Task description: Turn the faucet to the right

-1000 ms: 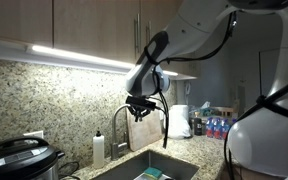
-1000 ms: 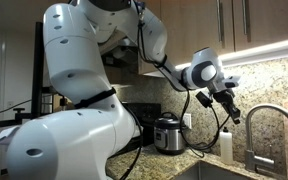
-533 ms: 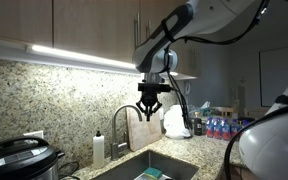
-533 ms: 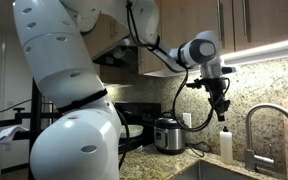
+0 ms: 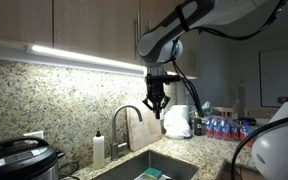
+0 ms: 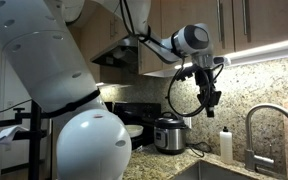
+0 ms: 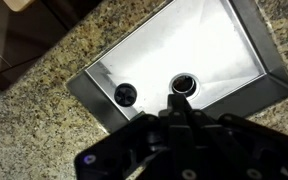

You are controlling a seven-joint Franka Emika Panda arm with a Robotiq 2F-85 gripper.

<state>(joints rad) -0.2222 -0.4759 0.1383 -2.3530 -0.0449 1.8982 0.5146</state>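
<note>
— How did the jaws stand?
— Pressed together with nothing between them. The gripper (image 5: 157,108) hung in the air, pointing down.
— And the faucet?
— The faucet (image 5: 118,125) stood at the back of the sink (image 7: 219,45), its arched spout curving over the basin. In both exterior views the gripper was beside the arch, apart from it, not touching.
— Anything near it?
— A white soap bottle (image 6: 225,146) stood just beside its base, and a rice cooker (image 6: 167,133) farther along the counter.
</note>
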